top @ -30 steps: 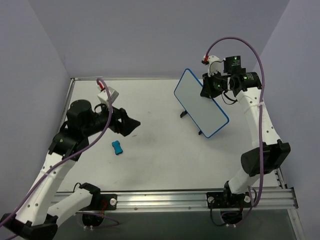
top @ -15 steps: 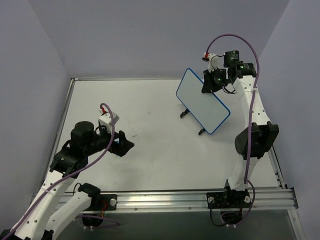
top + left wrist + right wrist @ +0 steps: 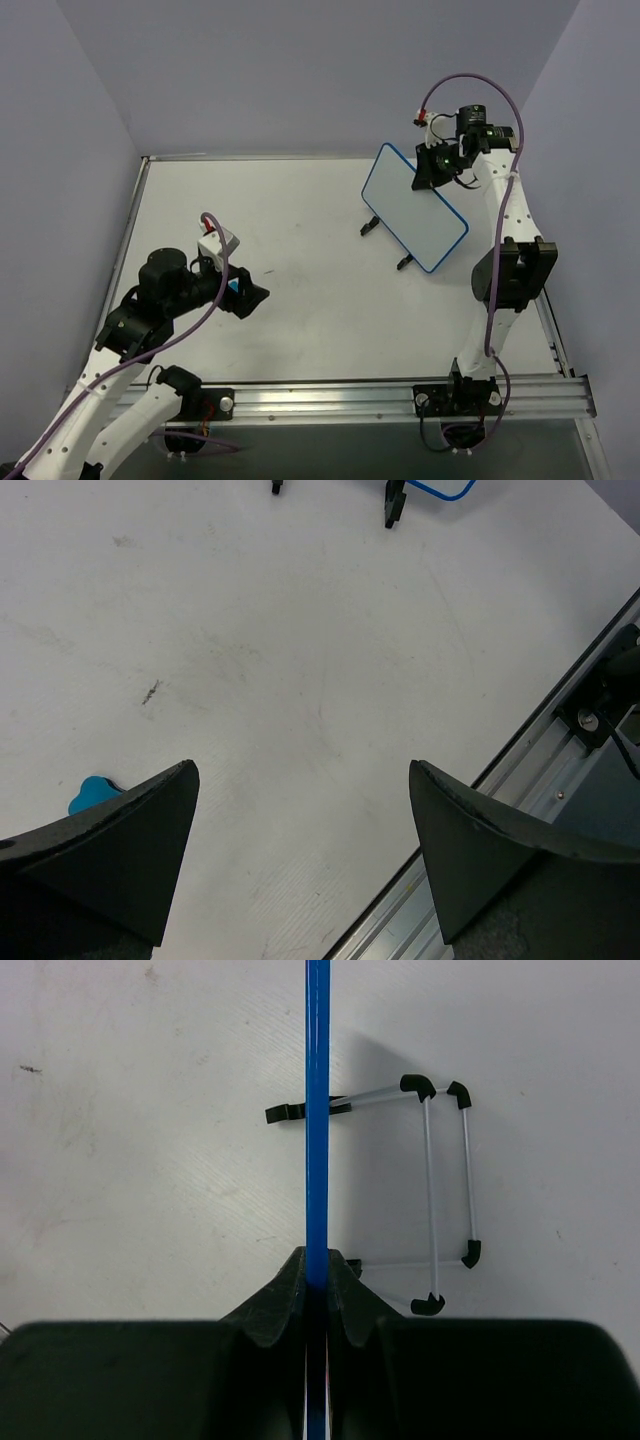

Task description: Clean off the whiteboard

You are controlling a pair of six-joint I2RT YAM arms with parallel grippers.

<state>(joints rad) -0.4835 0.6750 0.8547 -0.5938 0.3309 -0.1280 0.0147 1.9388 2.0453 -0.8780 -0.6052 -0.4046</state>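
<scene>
One small rectangular whiteboard [image 3: 415,207] with a rounded blue rim and a blank white face; one thin silver wire stand [image 3: 430,1180] with black corner caps, two of its black feet showing in the top view; one small blue eraser [image 3: 92,792]; two white jointed robot arms, each ending in one black two-finger tool, so two tools in all, the left tool [image 3: 302,770] and the right tool [image 3: 318,1260]; two purple cables, one per arm; one pale grey tabletop [image 3: 300,220]; one aluminium rail [image 3: 350,395] along its near edge.
</scene>
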